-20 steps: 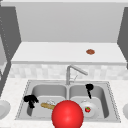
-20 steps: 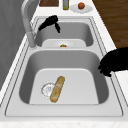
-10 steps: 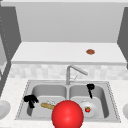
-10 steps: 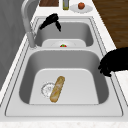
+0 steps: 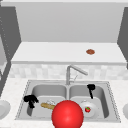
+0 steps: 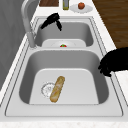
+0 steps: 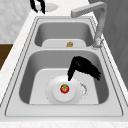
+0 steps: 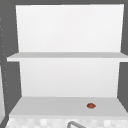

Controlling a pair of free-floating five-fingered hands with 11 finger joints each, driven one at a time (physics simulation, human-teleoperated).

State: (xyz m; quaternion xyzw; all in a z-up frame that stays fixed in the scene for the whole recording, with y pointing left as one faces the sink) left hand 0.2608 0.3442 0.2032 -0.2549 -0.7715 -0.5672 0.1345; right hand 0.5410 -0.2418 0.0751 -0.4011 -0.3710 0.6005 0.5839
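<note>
Steel double sink [image 5: 110, 100] fills the lower frame. I see the right robot hand [image 7: 83, 67] hanging in the right basin, fingers loosely extended downward, holding nothing, its tips just above the white plate [image 7: 51, 93] that carries a tomato [image 7: 64, 88]. The left robot hand [image 5: 30, 99] hovers at the left basin's outer edge, fingers curled, empty. A bread loaf [image 6: 57, 89] lies on that basin's floor, across the drain.
</note>
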